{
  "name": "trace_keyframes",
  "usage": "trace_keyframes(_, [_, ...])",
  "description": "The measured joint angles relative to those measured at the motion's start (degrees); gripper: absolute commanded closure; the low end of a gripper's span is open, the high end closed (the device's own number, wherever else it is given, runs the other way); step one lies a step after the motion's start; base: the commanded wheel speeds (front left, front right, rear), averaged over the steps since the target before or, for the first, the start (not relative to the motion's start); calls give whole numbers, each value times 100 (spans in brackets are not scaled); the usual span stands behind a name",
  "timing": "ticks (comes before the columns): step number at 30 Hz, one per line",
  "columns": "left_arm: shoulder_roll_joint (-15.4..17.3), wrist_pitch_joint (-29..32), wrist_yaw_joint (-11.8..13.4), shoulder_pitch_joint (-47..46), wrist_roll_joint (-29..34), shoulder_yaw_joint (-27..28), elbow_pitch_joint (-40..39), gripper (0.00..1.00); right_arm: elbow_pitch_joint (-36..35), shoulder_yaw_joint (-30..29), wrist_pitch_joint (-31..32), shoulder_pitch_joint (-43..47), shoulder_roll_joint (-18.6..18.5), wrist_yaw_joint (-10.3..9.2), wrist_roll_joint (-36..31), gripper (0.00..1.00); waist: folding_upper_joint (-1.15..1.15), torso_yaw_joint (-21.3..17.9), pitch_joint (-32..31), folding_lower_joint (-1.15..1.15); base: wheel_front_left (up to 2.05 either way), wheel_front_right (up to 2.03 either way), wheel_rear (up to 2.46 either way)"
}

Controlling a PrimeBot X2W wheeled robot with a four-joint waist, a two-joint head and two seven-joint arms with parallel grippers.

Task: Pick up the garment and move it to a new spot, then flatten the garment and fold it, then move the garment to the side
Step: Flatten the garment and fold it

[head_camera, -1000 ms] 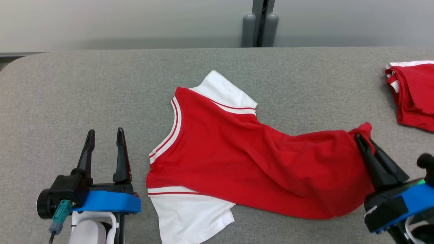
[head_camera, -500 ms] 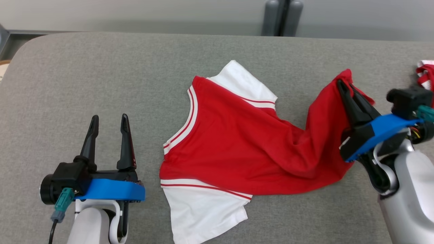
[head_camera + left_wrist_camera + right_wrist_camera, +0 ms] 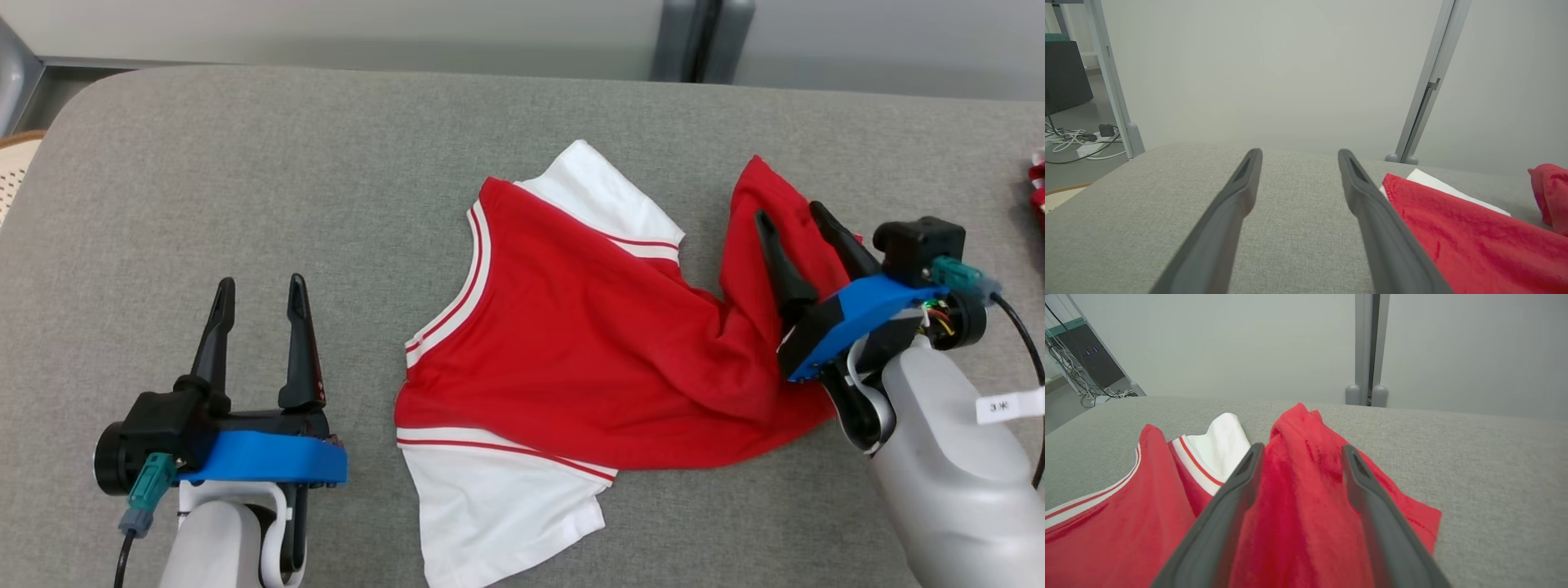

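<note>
Garment lengthwise left to right across table, neckline leftward

Red shirt with white sleeves, mostly flat on grey table, hem end bunched up at right.

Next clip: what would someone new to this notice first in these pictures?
The red and white shirt lies crumpled across the middle of the grey padded table, its red end bunched up at the right. The right claw stands open with that bunched cloth between its fingers; the left claw sits open and empty at lower left, apart from the shirt.
</note>
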Motion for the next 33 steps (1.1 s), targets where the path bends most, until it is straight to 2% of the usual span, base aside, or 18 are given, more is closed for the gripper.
trace_keyframes(5, [-1,0,16,92,53,85,-31,0,-325,26,-390,442,-302,0,252,0,0,-143,-95,0,0,0,0])
trace_keyframes(13, [-1,0,14,237,99,127,-68,0,-1226,-546,-412,1612,-788,0,426,0,0,-367,-221,0,0,0,0])
trace_keyframes(18, [-1,0,5,249,107,131,-71,0,-1650,-742,-122,1994,-695,0,417,0,0,-412,-259,-1,0,0,0])
trace_keyframes(23, [-1,0,-12,247,105,89,-58,0,-1694,-715,185,2046,-437,0,372,0,0,-348,-261,-1,0,0,0])
trace_keyframes(33, [-1,0,-15,242,97,42,-45,0,-651,-422,425,1827,-78,0,407,0,0,-129,-216,-1,0,0,0])
